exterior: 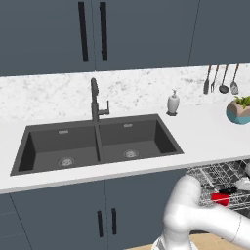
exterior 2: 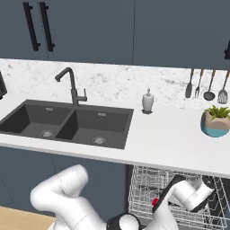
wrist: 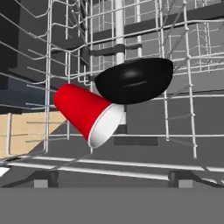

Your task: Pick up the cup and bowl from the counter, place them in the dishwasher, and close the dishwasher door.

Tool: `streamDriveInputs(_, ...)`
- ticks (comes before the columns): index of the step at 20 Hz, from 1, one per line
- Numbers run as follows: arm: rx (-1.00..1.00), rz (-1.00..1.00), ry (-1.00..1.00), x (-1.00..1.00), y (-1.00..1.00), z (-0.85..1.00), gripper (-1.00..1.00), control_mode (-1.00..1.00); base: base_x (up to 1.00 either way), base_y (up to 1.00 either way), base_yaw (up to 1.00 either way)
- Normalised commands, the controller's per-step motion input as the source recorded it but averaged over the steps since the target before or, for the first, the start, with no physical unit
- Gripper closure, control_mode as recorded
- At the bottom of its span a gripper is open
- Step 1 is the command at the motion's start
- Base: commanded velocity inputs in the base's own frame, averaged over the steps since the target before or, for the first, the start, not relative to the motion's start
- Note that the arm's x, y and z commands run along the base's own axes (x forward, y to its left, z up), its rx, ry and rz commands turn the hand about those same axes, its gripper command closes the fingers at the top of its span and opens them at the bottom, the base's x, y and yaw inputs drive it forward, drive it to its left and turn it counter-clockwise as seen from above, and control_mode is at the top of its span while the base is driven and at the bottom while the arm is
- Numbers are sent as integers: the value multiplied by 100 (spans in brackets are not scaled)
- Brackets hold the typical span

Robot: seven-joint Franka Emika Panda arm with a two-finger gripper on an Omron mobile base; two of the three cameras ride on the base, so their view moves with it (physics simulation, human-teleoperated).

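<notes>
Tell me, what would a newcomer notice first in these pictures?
The red cup lies on its side in the dishwasher rack, its white inside facing the hand camera. The black bowl sits tilted right behind it. Above, a dark double sink is set in the white counter.

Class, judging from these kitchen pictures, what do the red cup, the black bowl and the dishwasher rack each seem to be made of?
Cup: probably plastic; flat, even red, pale inside.
Bowl: glazed ceramic or glossy plastic; soft highlight on black.
Rack: metal wire; thin silvery rods in a grid.
</notes>
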Motion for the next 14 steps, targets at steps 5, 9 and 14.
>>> streamDriveInputs(5, 0, 0, 16, -6, 0, 40, -100, -100, 0, 0, 0)
streamDriveInputs(9, 0, 0, 1, -32, -1, 76, -100, -100, 0, 0, 0)
streamDriveInputs(14, 0, 0, -3, -67, -1, 24, -100, -100, 0, 0, 0)
